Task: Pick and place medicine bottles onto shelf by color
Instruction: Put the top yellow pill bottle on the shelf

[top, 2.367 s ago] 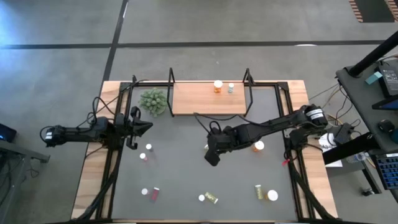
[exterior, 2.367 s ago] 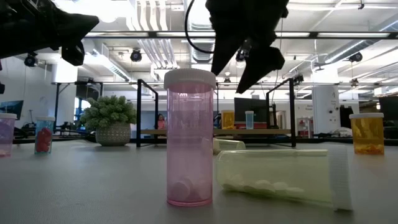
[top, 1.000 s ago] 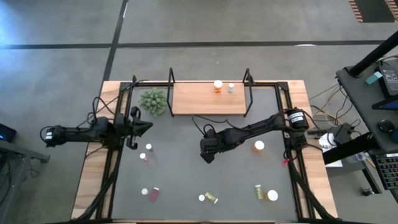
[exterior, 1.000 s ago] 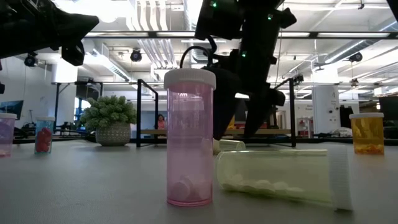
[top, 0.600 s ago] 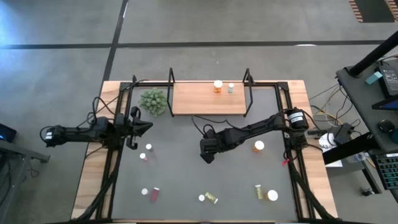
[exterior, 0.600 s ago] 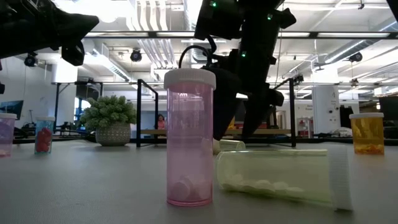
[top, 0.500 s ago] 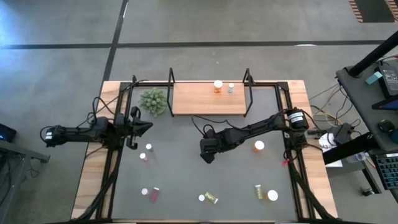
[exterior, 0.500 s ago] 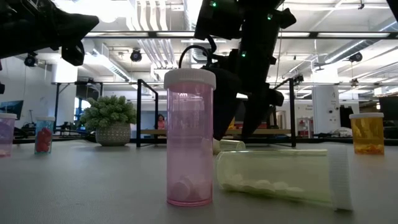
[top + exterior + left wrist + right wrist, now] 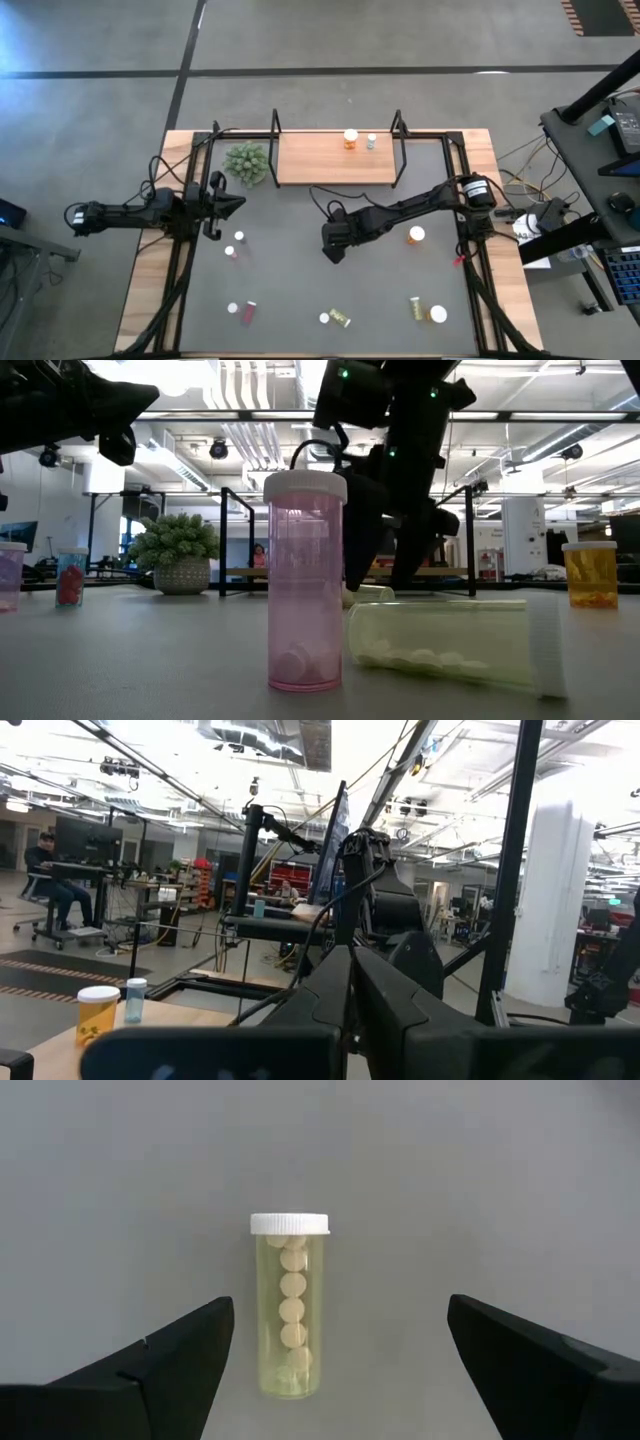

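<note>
Overhead, the right gripper [image 9: 334, 243] hangs low over the middle of the dark grey mat [image 9: 290, 290], in front of the wooden shelf [image 9: 335, 159], where an orange bottle [image 9: 350, 139] and a small pale one [image 9: 371, 142] already stand. The left gripper [image 9: 213, 196] waits by the mat's left edge, near the spiky green plant [image 9: 246, 161].

At table height, a smooth pink vial [image 9: 304, 582] stands upright in front, with a clear yellowish bottle [image 9: 455, 642] lying on its side just beside it.

The left wrist camera shows its own fingers pressed together, holding nothing.

The right wrist camera looks straight down on a lying yellow-green bottle [image 9: 290, 1304], a translucent cylinder with a ribbed white cap and a row of round tablets. The jaws stand wide on either side of it, gripping nothing. Judging by this, they should drop squarely and close across the body, not the cap, since a round bottle may roll.
</note>
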Robot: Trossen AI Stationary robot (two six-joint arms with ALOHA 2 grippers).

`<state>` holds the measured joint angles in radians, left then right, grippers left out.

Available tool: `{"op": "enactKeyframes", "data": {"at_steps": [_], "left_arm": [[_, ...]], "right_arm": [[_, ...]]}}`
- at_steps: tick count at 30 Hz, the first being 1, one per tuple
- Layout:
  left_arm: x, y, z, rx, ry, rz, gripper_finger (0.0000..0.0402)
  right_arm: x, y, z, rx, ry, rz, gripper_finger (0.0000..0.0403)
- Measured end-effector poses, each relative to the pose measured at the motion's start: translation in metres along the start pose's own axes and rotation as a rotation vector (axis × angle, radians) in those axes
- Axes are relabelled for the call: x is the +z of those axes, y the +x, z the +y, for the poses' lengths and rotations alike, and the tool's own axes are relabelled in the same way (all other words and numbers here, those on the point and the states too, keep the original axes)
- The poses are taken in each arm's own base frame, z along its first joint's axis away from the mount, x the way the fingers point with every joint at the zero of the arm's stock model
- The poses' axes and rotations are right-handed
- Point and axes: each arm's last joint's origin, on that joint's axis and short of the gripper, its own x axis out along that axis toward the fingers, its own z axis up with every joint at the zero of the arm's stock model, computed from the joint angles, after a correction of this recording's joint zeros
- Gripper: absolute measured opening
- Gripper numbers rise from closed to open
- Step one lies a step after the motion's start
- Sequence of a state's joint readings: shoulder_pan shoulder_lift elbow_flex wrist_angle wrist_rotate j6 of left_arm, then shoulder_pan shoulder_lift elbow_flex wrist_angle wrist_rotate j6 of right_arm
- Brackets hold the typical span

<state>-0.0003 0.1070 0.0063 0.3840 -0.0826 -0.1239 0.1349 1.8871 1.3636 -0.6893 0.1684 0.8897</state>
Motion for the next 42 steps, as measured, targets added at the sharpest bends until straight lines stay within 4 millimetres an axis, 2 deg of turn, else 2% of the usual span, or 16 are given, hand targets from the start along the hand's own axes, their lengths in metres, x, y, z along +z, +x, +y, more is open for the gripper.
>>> {"op": "enactKeyframes", "data": {"at_steps": [5, 20, 32, 42], "left_arm": [[0.0, 0.0, 0.0, 0.0, 0.0, 0.0, 0.0], [0.0, 0.0, 0.0, 0.0, 0.0, 0.0, 0.0], [0.0, 0.0, 0.0, 0.0, 0.0, 0.0, 0.0], [0.0, 0.0, 0.0, 0.0, 0.0, 0.0, 0.0]], "right_arm": [[-0.003, 0.014, 0.002, 0.0, -0.016, 0.051, 0.0357], [0.002, 0.014, 0.008, 0.023, -0.019, 0.041, 0.0351], [0.003, 0.014, 0.009, 0.027, -0.011, 0.038, 0.023], [0.003, 0.014, 0.008, 0.047, -0.018, 0.064, 0.0176]]}}
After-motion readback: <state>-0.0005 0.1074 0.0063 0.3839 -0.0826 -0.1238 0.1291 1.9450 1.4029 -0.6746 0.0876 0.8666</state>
